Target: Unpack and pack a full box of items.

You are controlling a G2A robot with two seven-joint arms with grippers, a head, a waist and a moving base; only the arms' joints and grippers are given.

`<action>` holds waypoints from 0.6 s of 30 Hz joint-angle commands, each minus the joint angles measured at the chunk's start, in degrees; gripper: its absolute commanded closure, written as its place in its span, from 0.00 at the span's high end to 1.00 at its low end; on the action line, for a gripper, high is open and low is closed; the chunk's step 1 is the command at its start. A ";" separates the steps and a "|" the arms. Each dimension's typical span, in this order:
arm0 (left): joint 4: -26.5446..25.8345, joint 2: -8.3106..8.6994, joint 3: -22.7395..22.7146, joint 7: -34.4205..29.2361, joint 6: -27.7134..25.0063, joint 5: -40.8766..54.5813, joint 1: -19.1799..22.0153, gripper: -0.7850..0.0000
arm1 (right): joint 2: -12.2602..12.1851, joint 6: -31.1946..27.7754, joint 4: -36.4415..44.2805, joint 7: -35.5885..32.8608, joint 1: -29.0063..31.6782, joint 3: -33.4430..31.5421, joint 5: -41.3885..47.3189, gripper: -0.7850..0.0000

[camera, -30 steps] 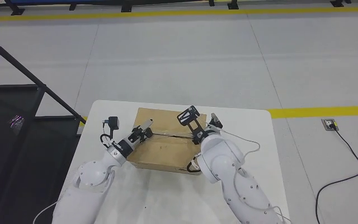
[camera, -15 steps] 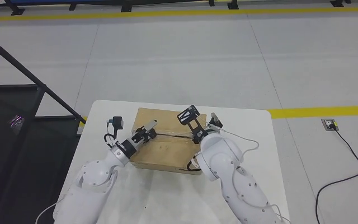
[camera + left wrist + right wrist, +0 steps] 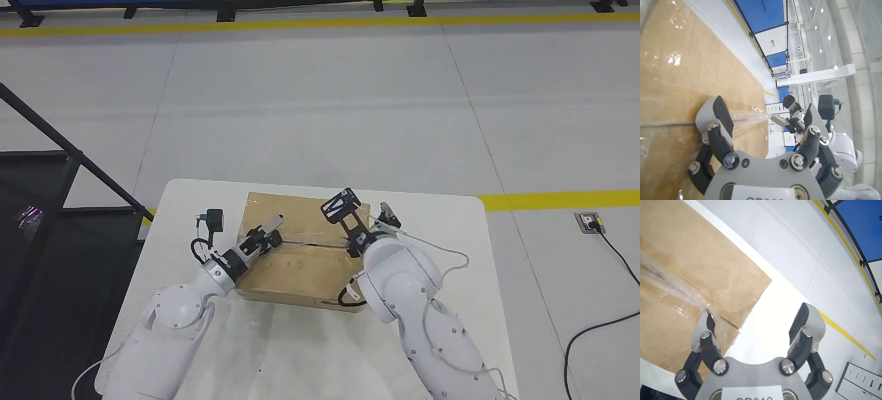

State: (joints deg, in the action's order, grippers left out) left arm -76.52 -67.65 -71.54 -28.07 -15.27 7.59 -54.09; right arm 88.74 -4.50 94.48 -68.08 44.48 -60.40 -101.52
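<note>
A closed cardboard box (image 3: 295, 268) lies on the white table (image 3: 430, 215). Clear tape (image 3: 668, 281) runs along its top seam, partly peeled and crumpled. My left gripper (image 3: 265, 236) hovers open over the left part of the seam. One of its pads (image 3: 723, 115) touches a lifted strip of tape (image 3: 751, 117), which stretches to the other arm's gripper (image 3: 791, 118). My right gripper (image 3: 346, 210) stands open at the box's right end. One of its fingers (image 3: 709, 321) rests on the tape at the seam's end; the other finger (image 3: 802, 317) hangs past the box edge.
A white cable (image 3: 450, 262) trails over the table beside the right arm. A black frame (image 3: 60, 150) and a dark mat stand to the left of the table. The table's front strip below the box is bare.
My left gripper has shifted slightly right along the box top. The right gripper has hardly moved.
</note>
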 commanded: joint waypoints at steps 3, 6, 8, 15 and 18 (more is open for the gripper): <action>0.09 -0.06 -0.07 -0.01 0.13 -0.15 0.03 1.00 | -0.01 -0.19 1.10 -0.22 0.90 -0.82 -0.30 1.00; -0.03 -0.10 -0.13 -0.10 0.15 -0.17 0.01 1.00 | 0.00 0.34 2.06 0.18 1.68 -1.56 -0.37 1.00; -0.39 -0.11 -0.23 -0.15 0.07 -0.04 -0.14 1.00 | 0.03 0.50 3.03 1.50 2.42 -2.18 1.00 1.00; -3.89 0.09 -1.69 -0.57 -0.85 0.77 -1.91 1.00 | 0.15 -2.76 5.71 7.17 3.65 -6.90 16.22 1.00; -6.05 0.31 -3.21 -0.44 -1.38 1.57 -3.08 1.00 | 0.26 -5.32 5.89 8.96 3.40 -8.72 25.81 1.00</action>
State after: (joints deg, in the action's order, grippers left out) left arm -81.80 -67.43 -74.16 -28.57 -16.49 8.82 -56.73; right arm 88.96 -8.69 100.51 -59.47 48.06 -68.38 -80.51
